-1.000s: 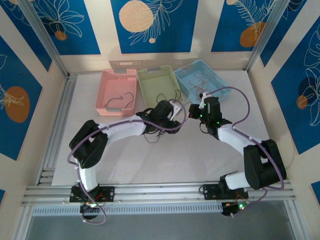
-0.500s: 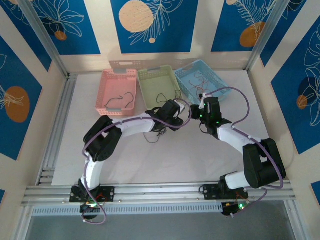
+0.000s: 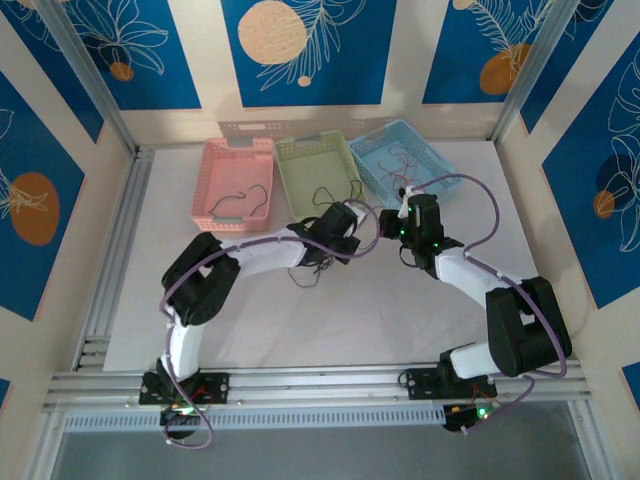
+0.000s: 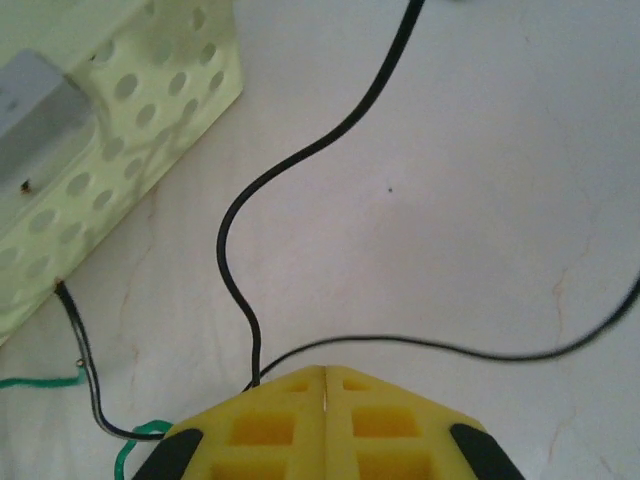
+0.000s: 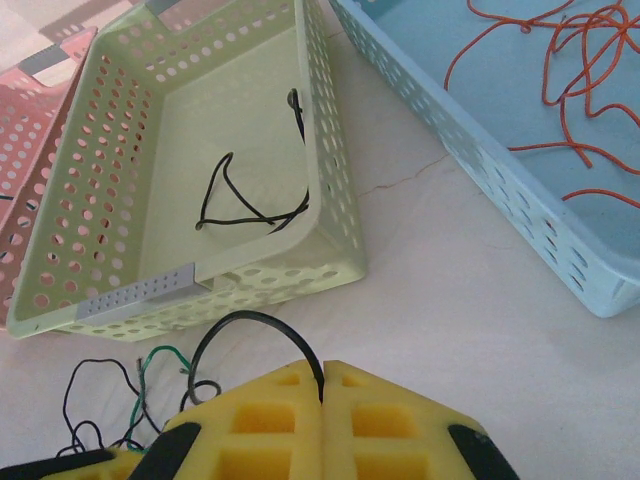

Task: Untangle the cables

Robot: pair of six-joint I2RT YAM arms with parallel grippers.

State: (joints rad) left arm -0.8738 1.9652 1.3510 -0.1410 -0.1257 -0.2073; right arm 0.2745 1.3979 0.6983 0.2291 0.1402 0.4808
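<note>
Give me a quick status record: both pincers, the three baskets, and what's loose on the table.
left pincer: shut; black cables run under its pads, grip unclear
right pincer: shut on looped black cable
green basket: one black wire inside
blue basket: orange cables inside
pink basket: one dark wire inside
table: black and green strands loose near the pincers

On your white table (image 3: 380, 310) sit a pink basket (image 3: 240, 145), green basket (image 3: 300, 165) and blue basket (image 3: 395, 128), side by side. Patterned blue panels (image 3: 330, 50) stand behind.
</note>
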